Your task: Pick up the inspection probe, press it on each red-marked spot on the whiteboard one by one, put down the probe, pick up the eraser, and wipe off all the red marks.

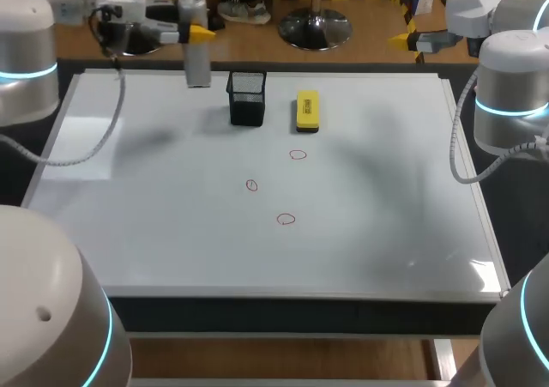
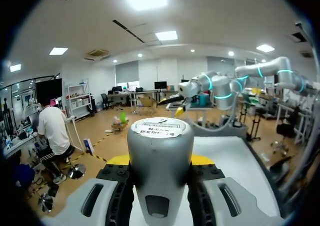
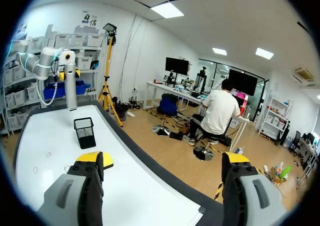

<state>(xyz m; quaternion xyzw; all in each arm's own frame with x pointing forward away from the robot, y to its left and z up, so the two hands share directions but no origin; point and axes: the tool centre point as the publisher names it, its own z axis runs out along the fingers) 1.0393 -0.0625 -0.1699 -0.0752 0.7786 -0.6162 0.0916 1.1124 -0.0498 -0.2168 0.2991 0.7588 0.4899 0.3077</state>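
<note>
Gripping the inspection probe [image 1: 196,57] tight in the left pincer [image 2: 161,160], with right pincer [image 3: 165,158] apart, empty; probably next: lowering tip onto a red mark [image 1: 298,154].

A white sticker [image 2: 161,127] is sitting on the flat top end of the inspection probe [image 2: 160,161], seen from the left wrist. On it a single digit is standing above two rows of tiny characters, too small to make out. In the head view the yellow eraser [image 1: 307,111] is carrying a small dark printed patch [image 1: 306,106] on its top face. It is looking like a barcode, with nothing readable. Three red marks [image 1: 298,154] are showing on the whiteboard [image 1: 171,224] as hand-drawn rings, not letters or numbers.
</note>
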